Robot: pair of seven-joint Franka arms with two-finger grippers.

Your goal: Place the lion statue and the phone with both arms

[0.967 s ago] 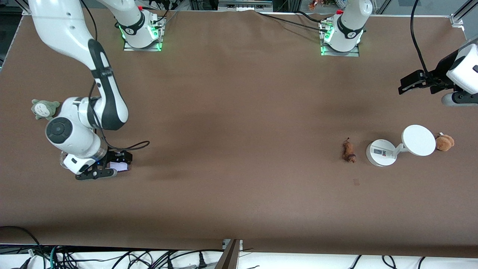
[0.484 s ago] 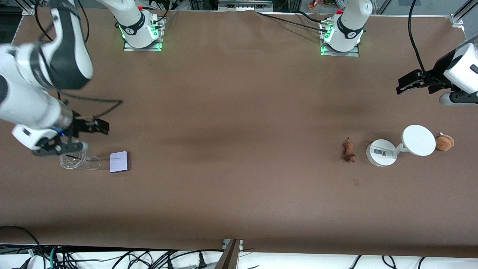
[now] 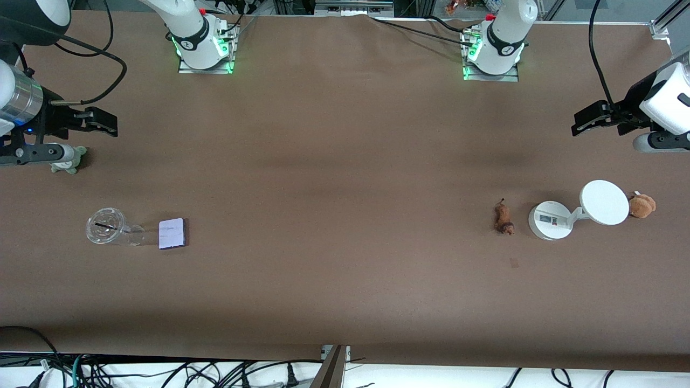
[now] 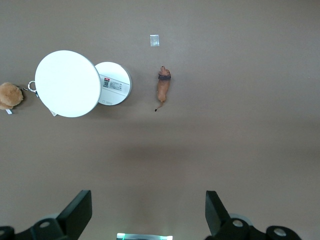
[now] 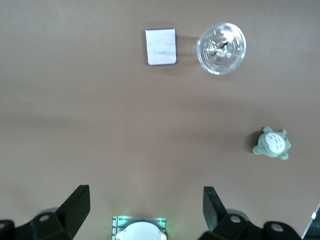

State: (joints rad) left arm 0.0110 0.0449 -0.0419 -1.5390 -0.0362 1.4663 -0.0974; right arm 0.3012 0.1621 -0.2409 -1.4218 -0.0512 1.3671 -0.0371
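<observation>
Phone [image 3: 172, 233] lies flat near the desk edge at the right arm's end, lion statue [image 3: 504, 217] near the left arm's end. We judge both placed: right gripper [image 3: 59, 137] and left gripper [image 3: 601, 116] hang raised, fingers apart, empty.

We see even, soft overhead light on the matte brown table [image 3: 345, 226], with faint broad shadow bands. All views are sharp except the right wrist view, which is slightly soft. The white round-based stand with disc [image 4: 67, 83] looks near blown out; green glow marks the arm bases.
</observation>
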